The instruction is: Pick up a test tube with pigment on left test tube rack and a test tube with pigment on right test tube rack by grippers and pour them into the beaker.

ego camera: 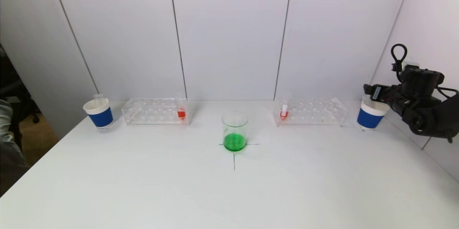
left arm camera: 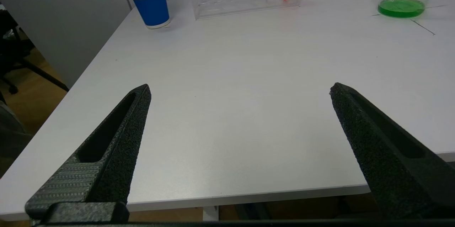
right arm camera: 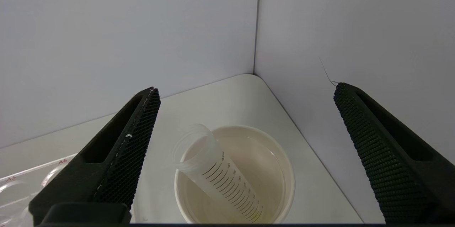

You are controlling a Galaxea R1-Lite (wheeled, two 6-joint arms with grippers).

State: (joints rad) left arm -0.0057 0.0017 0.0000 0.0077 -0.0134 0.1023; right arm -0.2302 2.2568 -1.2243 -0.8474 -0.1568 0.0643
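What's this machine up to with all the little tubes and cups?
It's a two-armed robot doing a pouring job. The beaker in the middle holds green liquid. The right gripper hangs open above the blue paper cup at the table's right end, where an empty test tube leans inside. The left gripper waits open over the table's near left edge. One tube of red pigment stands in the left rack, another in the right rack.

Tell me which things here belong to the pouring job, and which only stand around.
For the job:
- red tube in the left rack
- red tube in the right rack
- beaker, green liquid inside
- left hand, open
- right hand, open above the right cup

Also for the job:
- left blue cup
- right blue cup, empty tube inside
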